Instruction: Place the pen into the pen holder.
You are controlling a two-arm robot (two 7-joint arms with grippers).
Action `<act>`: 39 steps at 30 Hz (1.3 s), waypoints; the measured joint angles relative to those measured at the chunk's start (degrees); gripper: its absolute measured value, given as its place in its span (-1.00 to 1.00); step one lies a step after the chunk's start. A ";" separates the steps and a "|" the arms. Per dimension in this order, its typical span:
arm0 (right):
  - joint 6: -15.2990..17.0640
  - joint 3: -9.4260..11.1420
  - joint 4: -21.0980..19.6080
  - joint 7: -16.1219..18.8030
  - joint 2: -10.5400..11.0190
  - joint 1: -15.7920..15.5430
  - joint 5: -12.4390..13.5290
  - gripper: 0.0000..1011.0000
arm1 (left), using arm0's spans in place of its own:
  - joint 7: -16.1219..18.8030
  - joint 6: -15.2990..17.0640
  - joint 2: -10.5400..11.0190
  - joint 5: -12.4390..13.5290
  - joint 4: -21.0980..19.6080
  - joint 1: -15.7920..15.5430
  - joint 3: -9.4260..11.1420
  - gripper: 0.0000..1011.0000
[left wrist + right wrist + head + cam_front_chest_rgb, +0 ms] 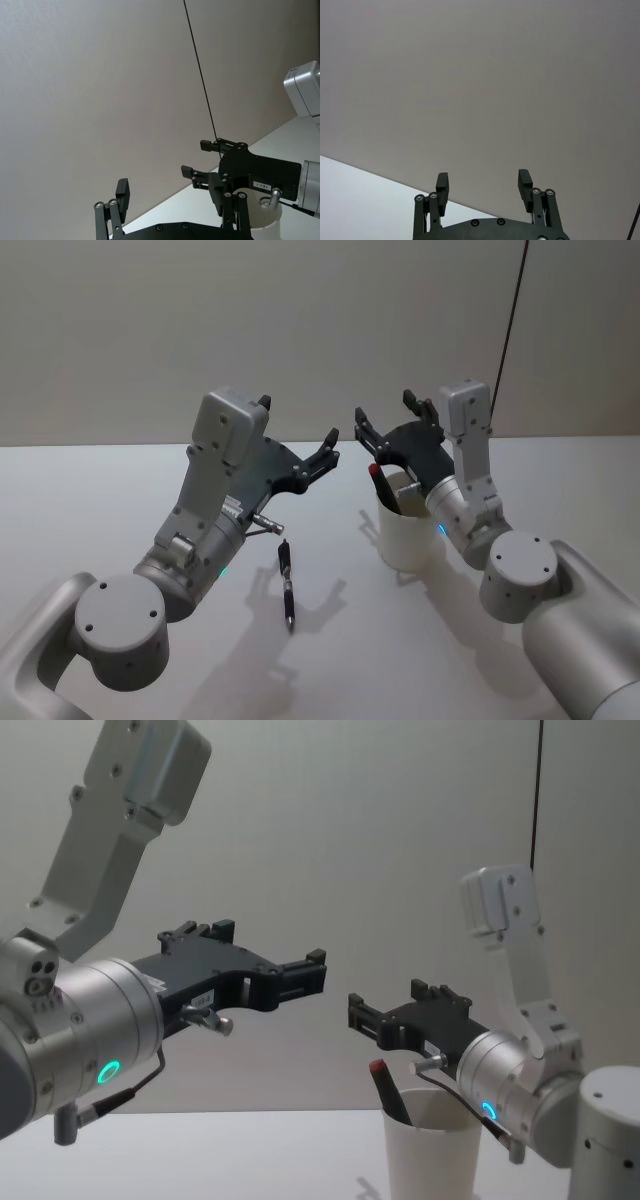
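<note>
A black pen [287,585] lies flat on the white table, in front of my left arm. The pen holder [408,532] is a white paper cup standing to its right, with a dark, red-capped pen [380,483] leaning inside it. My left gripper [324,454] hangs open in the air above and beyond the black pen, holding nothing. My right gripper [385,418] is open and empty too, raised just above and behind the cup's rim. From the chest, both grippers [308,978] [362,1012] point toward each other above the cup [432,1160].
The table [90,500] is bare white around the pen and cup. A plain wall stands behind, with a thin black cable [512,320] hanging down at the right. My right arm's elbow [520,575] sits close beside the cup.
</note>
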 joint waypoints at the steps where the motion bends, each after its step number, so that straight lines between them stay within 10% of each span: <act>1: -0.02 0.02 0.00 0.03 0.00 0.00 0.02 0.68 | 0.00 0.00 0.00 0.00 0.00 0.00 0.00 0.99; 19: 0.53 0.52 -3.20 0.38 0.62 -1.66 0.64 0.98 | 0.00 0.00 0.00 0.00 0.00 0.00 0.00 0.99; 39: 5.83 3.44 -21.16 -2.15 5.43 -11.56 2.51 0.98 | 0.00 0.00 0.00 0.00 0.00 0.00 0.00 0.99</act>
